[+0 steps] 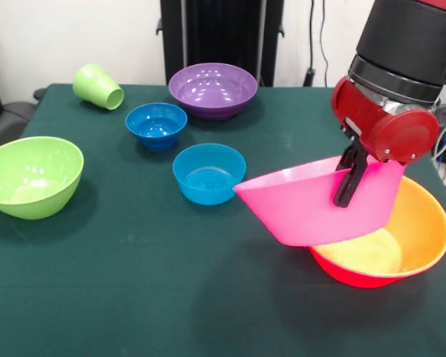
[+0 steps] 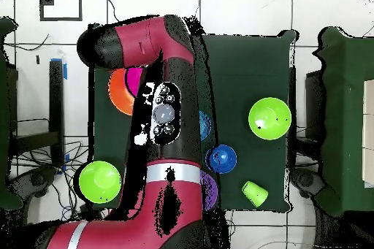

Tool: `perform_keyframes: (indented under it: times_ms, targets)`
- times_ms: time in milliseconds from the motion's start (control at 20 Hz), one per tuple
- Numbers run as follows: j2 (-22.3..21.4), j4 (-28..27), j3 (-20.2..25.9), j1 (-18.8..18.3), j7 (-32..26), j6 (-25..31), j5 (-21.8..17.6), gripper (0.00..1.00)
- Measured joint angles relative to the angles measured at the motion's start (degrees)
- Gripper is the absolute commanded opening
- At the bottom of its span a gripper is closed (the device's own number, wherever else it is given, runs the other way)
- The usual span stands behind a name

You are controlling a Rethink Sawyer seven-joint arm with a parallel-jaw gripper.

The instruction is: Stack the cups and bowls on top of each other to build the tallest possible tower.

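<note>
Holding tilted pink bowl (image 1: 312, 204) by rim, gripper (image 1: 349, 182) clenched on it, just above orange bowl (image 1: 409, 245) at table edge. Tower barely begun. Left to stack: purple bowl (image 1: 212, 89), two blue bowls (image 1: 156, 124), two green bowls (image 1: 31, 177), tipped green cup (image 1: 98, 86).

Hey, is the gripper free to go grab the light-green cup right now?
Probably not yet: the gripper is shut on the pink bowl, tilted over the orange bowl. The light-green cup lies on its side across the table, nothing around it.
</note>
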Motion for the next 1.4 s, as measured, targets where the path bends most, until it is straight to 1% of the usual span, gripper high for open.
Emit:
perform_keyframes:
  times_ms: [150, 400, 750, 950, 1000, 1100, 1150, 1300, 1400]
  targets:
    - [0.5, 0.0, -0.1, 0.1, 0.0, 1.4, 1.2, 0.00]
    - [1.6, -0.7, -0.4, 0.6, 0.0, 2.4, 2.0, 0.00]
    - [5.2, -4.8, -1.4, 2.1, 0.0, 4.0, 2.2, 0.00]
    - [8.0, -7.8, -1.7, 2.7, 0.0, 5.4, 2.7, 0.00]
    - [9.6, -9.5, -1.9, 2.9, 0.0, 6.1, 3.1, 0.00]
    - [10.8, -10.8, -2.1, 3.0, 0.0, 6.6, 3.3, 0.00]
    - [12.2, -12.4, -2.3, 3.1, 0.0, 7.3, 3.5, 0.00]
    - [14.2, -15.3, -2.9, 3.2, 0.0, 8.8, 4.1, 0.00]
    - [16.7, -19.8, -3.8, 3.4, 0.0, 11.9, 5.2, 0.00]
